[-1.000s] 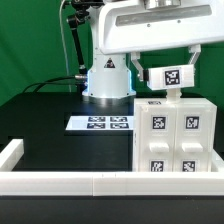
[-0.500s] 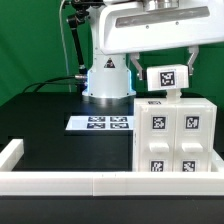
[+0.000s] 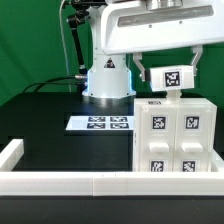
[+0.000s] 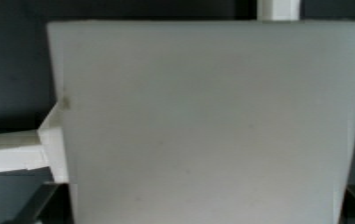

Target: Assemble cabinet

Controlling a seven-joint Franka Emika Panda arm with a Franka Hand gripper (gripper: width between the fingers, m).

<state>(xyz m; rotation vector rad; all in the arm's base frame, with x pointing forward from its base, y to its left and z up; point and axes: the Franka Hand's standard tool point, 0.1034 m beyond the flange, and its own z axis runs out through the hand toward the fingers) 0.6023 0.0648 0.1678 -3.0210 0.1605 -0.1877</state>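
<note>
**Change observed.** Against the exterior views of the last second, the panel block (image 3: 172,76) has shifted a little toward the exterior view's right. It had sat slightly askew half a second ago and still looks just as tilted. The cabinet body (image 3: 178,135) and the marker board (image 3: 103,122) have not moved. My judgement is that the arm is making fine alignment corrections over the body and the panel is not yet seated.

**Hand.** The gripper (image 3: 168,68) has a dark finger at each side of the panel block and appears clamped on it. The contact points are small in this view, so the grip is inferred rather than plainly seen. In the wrist view a broad white face (image 4: 209,110) fills almost the whole frame and the fingers show only at the bottom corners.

**Location of task item.** The cabinet body stands on the black table (image 3: 45,120) at the lower part of the exterior view's right, just behind the white border rail (image 3: 60,182). The held panel sits directly above its top face. I cannot tell whether the two touch.

**Labels and writing.**
- No brand name or legible text appears anywhere.
- The only markings are square black-and-white tags:
  - one on the held panel
  - four on the body's front face
  - two rows on the marker board
</note>
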